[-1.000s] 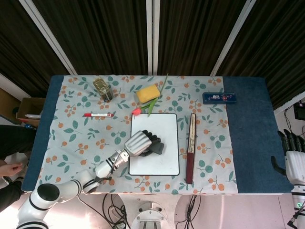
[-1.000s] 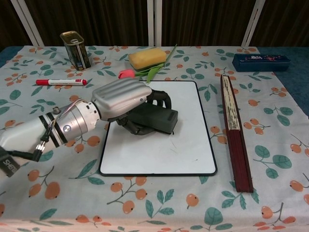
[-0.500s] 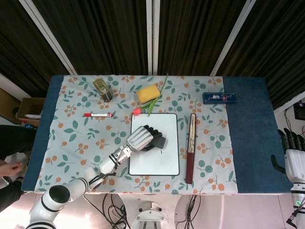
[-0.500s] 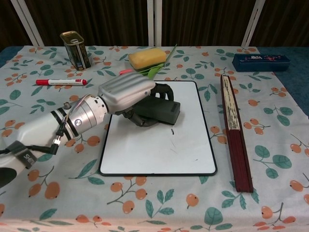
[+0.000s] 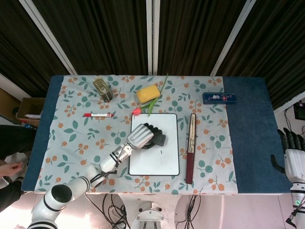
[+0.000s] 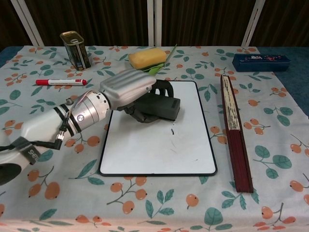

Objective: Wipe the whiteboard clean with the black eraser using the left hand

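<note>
The whiteboard (image 5: 162,160) (image 6: 159,150) lies flat at the middle of the flowered cloth, white with a dark rim. My left hand (image 5: 141,135) (image 6: 126,88) grips the black eraser (image 5: 159,140) (image 6: 164,107) and presses it on the board's upper left part. A few small dark marks (image 6: 172,130) show on the board just below the eraser. My right hand (image 5: 294,160) hangs off the table's right edge, fingers apart and holding nothing; it shows only in the head view.
A red-capped marker (image 6: 61,81) lies left of the board. A tin can (image 6: 76,49), a yellow sponge (image 6: 147,57) and a pink flower with green stem (image 5: 151,104) sit behind it. A long dark folded fan (image 6: 235,130) lies along the board's right side, with a blue case (image 6: 260,61) beyond.
My left hand has slid the eraser up the board toward its far edge. Small dark marks have come into sight below the eraser. The right hand has stayed put.
</note>
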You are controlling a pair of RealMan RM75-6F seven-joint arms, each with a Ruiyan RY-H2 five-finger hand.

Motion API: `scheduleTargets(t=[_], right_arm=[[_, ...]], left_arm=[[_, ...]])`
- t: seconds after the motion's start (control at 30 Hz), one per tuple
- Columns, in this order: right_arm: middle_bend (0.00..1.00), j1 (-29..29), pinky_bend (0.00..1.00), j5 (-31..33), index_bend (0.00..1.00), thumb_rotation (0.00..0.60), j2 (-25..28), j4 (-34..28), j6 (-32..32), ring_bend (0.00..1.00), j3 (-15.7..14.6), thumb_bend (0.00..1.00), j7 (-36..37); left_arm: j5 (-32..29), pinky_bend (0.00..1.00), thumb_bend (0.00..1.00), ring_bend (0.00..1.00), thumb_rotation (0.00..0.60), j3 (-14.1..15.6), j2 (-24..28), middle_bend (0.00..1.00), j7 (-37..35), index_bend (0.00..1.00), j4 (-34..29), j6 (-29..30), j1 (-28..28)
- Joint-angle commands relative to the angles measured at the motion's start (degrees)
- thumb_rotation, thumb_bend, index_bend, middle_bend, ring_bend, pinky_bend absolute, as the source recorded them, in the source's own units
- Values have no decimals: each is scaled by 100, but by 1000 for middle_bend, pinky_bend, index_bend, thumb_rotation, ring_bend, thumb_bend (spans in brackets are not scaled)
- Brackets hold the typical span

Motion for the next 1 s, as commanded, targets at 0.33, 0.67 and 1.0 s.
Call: scheduleTargets(t=[0.33,0.67,1.0], right_arm=[[0,-14,0,-8,0,600,2,28,-9,0,-23,319,64],[0,-37,0,-57,0,600,47,0,63,0,-13,319,157],[0,-55,0,-57,0,600,50,21,65,0,-30,320,188]], left_arm=[[243,668,639,594,600,253,259,734,410,777,-935,396,164],[396,670,639,598,600,462,424,738,874,780,-1593,574,393],[475,673,639,601,600,532,186,743,1165,785,-1424,595,527]])
